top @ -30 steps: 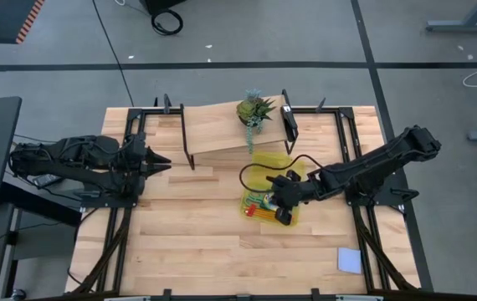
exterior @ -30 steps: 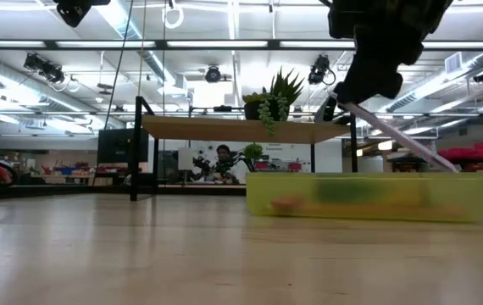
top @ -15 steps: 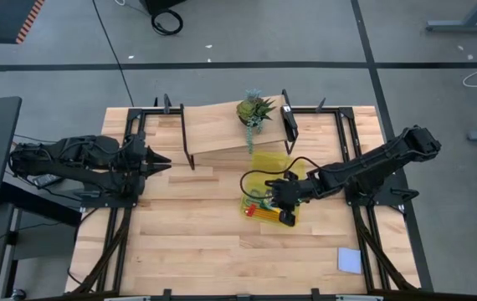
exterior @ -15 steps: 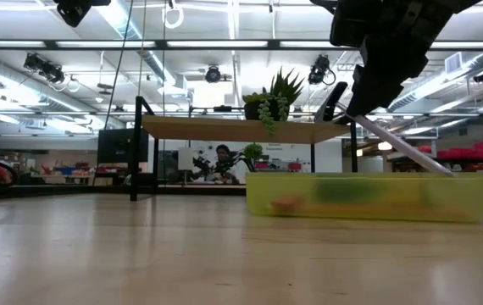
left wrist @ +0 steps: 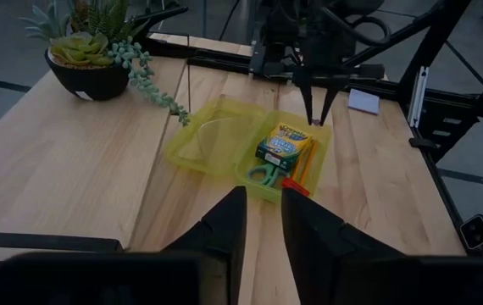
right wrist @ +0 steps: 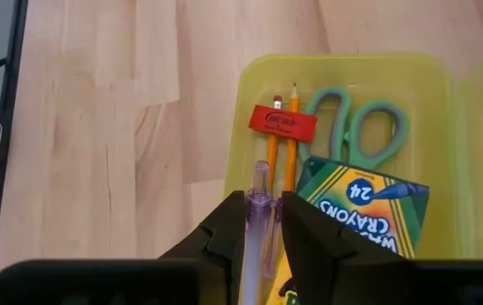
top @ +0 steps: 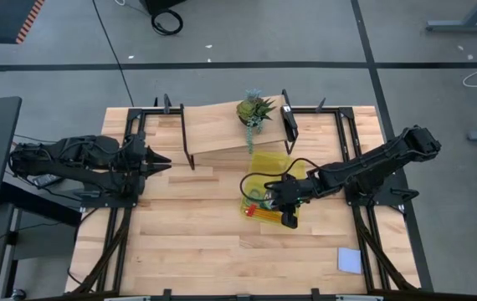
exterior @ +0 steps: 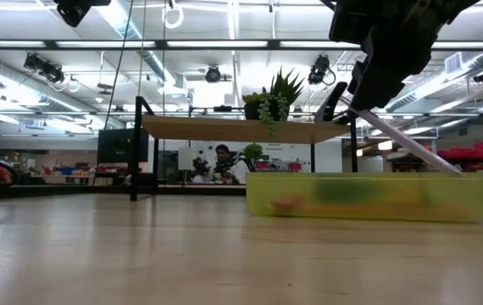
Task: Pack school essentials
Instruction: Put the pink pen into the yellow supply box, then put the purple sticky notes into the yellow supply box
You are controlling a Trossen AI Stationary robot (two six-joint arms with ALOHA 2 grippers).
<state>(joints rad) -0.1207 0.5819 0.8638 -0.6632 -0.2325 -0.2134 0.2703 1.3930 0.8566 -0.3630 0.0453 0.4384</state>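
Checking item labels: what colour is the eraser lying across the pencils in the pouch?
Red, with dark lettering. The eraser shows best in the right wrist view, lying across the two orange pencils.

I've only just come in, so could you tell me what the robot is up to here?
The right gripper, shut on a thin pink pen, holds it slanted over the open yellow pouch at mid-table. Scissors, two orange pencils, a red eraser and a crayon box already lie inside. A pale blue notepad sits on the table's near right corner. The left gripper waits at the left.
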